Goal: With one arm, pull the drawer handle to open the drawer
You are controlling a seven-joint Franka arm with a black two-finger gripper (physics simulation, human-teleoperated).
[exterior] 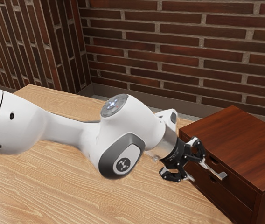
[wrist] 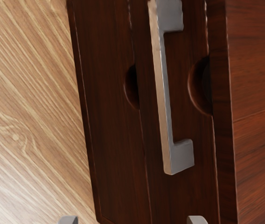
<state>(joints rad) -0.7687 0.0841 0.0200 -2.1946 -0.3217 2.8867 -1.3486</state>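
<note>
A dark red-brown wooden cabinet [exterior: 237, 140] stands on the table at the exterior view's right. Its upper drawer front [exterior: 202, 161] carries a grey bar handle [exterior: 215, 171]. My black gripper [exterior: 191, 164] is open just in front of that drawer front, a short way from the handle and not touching it. In the wrist view the handle [wrist: 167, 88] runs lengthwise ahead of the hand across the drawer front [wrist: 109, 116], with a round recess on each side of it. Two grey fingertips [wrist: 68, 219] stand wide apart with nothing between them.
A lower drawer front [exterior: 221, 198] sits beneath the upper one. The light wooden table [exterior: 53, 186] stretches toward the exterior view's left under my arm. A brick wall [exterior: 179, 42] rises behind the table and cabinet.
</note>
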